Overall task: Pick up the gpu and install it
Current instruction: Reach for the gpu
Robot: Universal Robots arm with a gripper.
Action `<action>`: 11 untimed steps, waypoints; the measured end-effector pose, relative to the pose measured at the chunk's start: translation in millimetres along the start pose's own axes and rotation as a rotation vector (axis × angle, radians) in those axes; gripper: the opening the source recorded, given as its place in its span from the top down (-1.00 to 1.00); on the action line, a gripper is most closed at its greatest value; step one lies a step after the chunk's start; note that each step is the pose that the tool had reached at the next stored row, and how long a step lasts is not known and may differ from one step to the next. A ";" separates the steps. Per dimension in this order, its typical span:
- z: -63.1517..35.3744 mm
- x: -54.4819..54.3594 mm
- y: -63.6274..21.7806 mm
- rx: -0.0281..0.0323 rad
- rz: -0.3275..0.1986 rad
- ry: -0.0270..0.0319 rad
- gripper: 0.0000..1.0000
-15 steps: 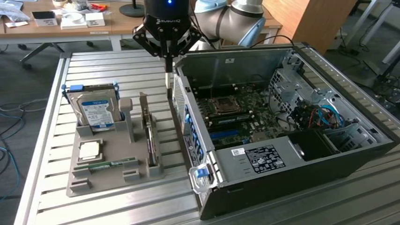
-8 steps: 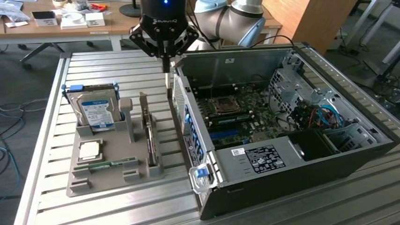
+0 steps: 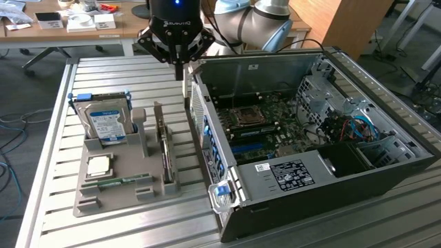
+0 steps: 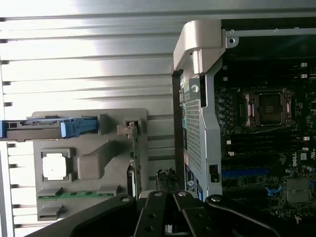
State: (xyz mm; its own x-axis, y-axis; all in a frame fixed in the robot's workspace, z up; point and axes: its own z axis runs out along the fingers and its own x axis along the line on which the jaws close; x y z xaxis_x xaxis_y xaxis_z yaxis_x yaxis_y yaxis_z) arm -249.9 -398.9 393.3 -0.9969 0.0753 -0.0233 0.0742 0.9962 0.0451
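The gpu (image 3: pixel 165 151) is a thin dark card standing on edge in a slot along the grey holder tray (image 3: pixel 124 199), on the side nearest the computer case. In the wrist view the gpu (image 4: pixel 135 153) shows edge-on on the tray, along its right side. My gripper (image 3: pixel 179 70) hangs shut and empty above the slatted table, beyond the far end of the card and close to the case's rear corner. Its black fingers (image 4: pixel 153 217) meet at the gripper (image 4: pixel 170 215), with nothing between them.
The open computer case (image 3: pixel 386 170) lies on its side at the exterior view's right, motherboard (image 3: pixel 255 119) exposed. The tray also holds a silver hard drive (image 3: pixel 107 121) in a blue carrier, a CPU (image 3: pixel 98 165) and a green memory stick (image 3: pixel 117 182). A desk stands behind.
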 end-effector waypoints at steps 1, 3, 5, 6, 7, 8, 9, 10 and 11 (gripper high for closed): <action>0.0 1.1 -0.1 0.0000 0.000 -0.0001 0.79; -0.1 3.3 -0.2 0.0000 0.000 -0.0001 0.79; -0.1 5.3 -0.4 0.0000 0.000 0.0000 0.79; -0.1 6.3 -0.5 0.0000 0.000 -0.0001 0.79; -0.2 7.2 -0.5 0.0000 0.000 0.0000 0.79; -0.2 8.1 -0.6 0.0000 0.000 0.0000 0.79; -0.2 8.9 -0.7 0.0000 0.000 -0.0001 0.79; -0.2 9.8 -0.7 0.0000 0.000 0.0000 0.79; -0.2 10.6 -0.8 0.0000 0.000 -0.0001 0.79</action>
State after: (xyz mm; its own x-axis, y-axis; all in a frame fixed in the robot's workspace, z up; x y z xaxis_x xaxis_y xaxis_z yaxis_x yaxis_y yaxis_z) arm -260.5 -398.8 393.2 -0.9969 0.0753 -0.0233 0.0742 0.9962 0.0451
